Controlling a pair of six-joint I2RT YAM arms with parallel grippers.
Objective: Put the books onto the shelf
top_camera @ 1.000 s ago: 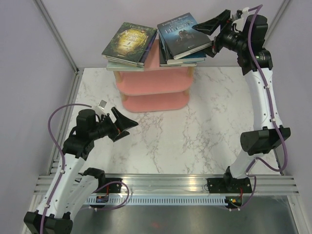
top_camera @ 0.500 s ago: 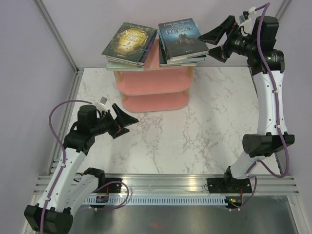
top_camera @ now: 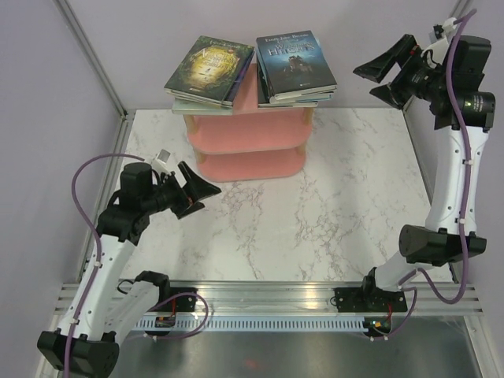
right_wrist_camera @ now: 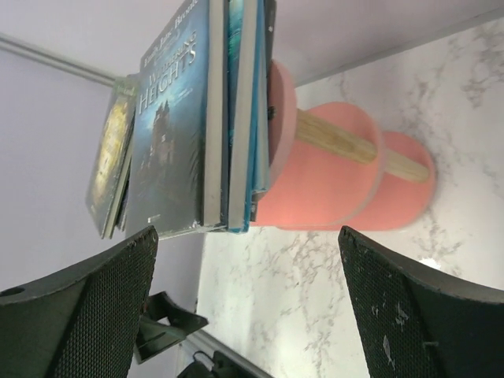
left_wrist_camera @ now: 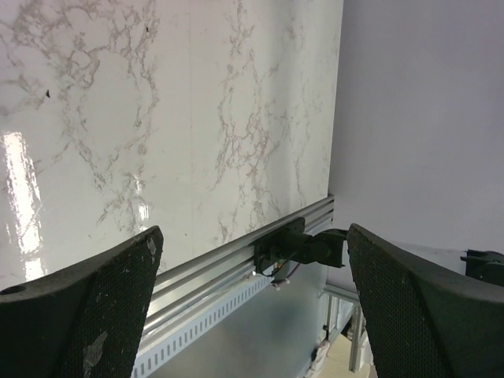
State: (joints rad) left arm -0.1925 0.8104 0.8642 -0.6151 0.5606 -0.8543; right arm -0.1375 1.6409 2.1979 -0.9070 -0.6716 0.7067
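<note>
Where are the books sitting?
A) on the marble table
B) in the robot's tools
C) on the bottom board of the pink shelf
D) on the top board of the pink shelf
D: the books lie in two piles, side by side, on the top board of the pink shelf.

Glossy marble-look table (top_camera: 331, 197), matt pink shelf (top_camera: 244, 134) (wooden supports (right_wrist_camera: 405, 163)), shiny books (top_camera: 295, 63).

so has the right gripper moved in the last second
Yes. The right gripper has drawn back to the right, away from the right book stack on the shelf, and stands open.
</note>
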